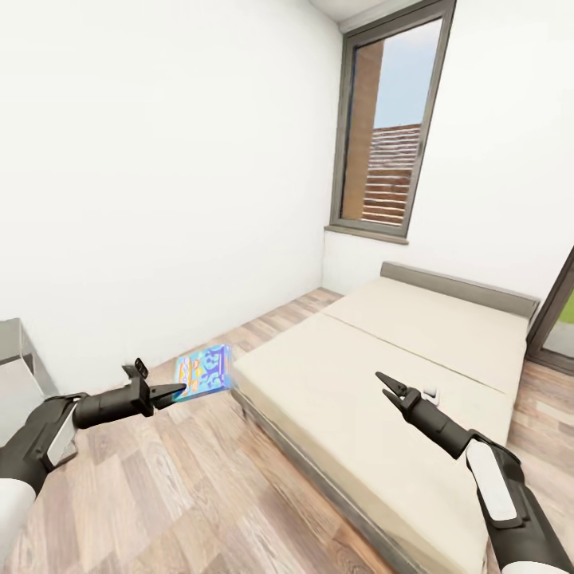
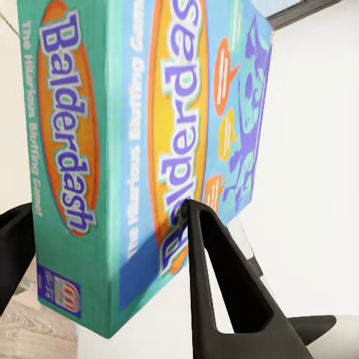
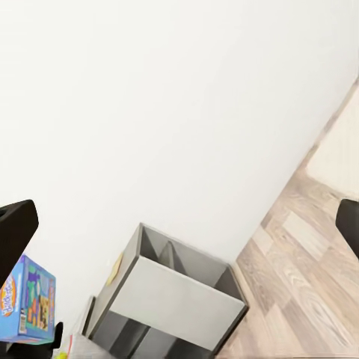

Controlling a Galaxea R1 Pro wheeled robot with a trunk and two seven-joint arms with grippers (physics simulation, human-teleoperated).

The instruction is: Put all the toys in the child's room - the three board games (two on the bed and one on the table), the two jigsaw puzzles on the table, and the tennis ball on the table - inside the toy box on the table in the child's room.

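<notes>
Left end effector [image 1: 177, 391]: 2 fingers clamped on the light-blue Balderdash board game [image 1: 204, 371], which is held in the air above the wood-plank floor [image 1: 199, 494], beside the bed [image 1: 375, 383]. Right end effector [image 1: 383, 381]: fingers spread, nothing gripped, held over the bed's cream mattress.

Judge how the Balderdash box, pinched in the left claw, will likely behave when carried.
The Balderdash box looks rigid, so probably won't sag. Gripped near one edge by the left claw, it may pivot. Its glossy print might slip.
</notes>
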